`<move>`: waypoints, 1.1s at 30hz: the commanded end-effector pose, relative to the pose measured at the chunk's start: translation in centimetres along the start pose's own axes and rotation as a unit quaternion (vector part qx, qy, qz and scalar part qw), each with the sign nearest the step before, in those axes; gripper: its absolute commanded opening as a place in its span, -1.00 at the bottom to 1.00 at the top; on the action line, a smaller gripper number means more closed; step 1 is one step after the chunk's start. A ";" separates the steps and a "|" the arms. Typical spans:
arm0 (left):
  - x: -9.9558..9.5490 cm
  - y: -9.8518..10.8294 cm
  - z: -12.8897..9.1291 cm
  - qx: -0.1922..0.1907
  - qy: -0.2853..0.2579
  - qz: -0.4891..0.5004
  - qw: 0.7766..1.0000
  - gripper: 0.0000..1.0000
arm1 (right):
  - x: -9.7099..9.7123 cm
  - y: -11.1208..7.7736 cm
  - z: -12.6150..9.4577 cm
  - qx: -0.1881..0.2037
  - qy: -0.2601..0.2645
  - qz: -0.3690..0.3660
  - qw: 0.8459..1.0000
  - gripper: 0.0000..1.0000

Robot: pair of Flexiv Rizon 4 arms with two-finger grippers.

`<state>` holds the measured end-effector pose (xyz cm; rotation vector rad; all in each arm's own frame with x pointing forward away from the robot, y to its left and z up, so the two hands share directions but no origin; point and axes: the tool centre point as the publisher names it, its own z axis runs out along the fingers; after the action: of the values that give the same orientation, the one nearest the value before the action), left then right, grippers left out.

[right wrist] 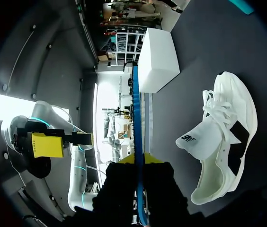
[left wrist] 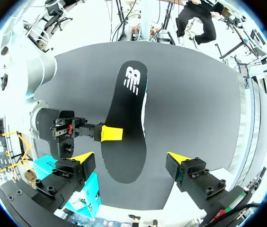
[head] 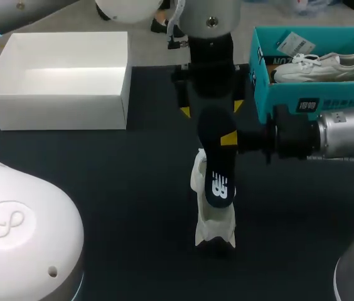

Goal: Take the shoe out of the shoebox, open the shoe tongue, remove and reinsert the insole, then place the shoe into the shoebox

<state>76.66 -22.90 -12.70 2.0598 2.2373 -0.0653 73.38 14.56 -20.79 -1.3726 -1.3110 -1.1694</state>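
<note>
A dark insole (head: 218, 169) with a white logo hangs over the table, and my right gripper (head: 228, 138) is shut on its edge from the side. Seen edge-on in the right wrist view, the insole (right wrist: 138, 123) runs out between that gripper's (right wrist: 140, 160) yellow tips. The white shoe (head: 211, 219) lies on the black table beneath it, its tongue (right wrist: 197, 142) pulled open. My left gripper (head: 211, 110) hangs above the insole's far end, open. In its own view the left gripper (left wrist: 129, 161) straddles the insole (left wrist: 126, 132) without touching it, and the right gripper (left wrist: 111, 133) pinches the rim.
An empty white shoebox (head: 64, 81) stands at the back left. A teal shoebox (head: 309, 94) at the back right holds another white shoe (head: 321, 66). My right arm (head: 334, 132) reaches level, well above the table, in front of the teal box.
</note>
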 end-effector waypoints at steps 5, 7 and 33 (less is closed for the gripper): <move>-0.4 0.0 -0.4 0.009 -0.008 0.005 1.000 1.00 | 0.3 0.1 -0.1 -0.001 -0.004 0.000 1.000 -1.00; -0.6 0.1 -0.5 0.008 -0.008 0.010 1.000 1.00 | 0.3 0.1 0.0 -0.002 -0.004 0.001 1.000 -1.00; 4.3 0.2 -4.0 -0.032 -0.465 0.040 0.884 1.00 | 1.0 0.0 -2.6 -0.026 -0.002 -0.003 1.000 -1.00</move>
<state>76.99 -22.02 -7.69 1.9349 2.0050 -0.2992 73.90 12.78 -19.96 -1.3971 -1.2944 -1.2112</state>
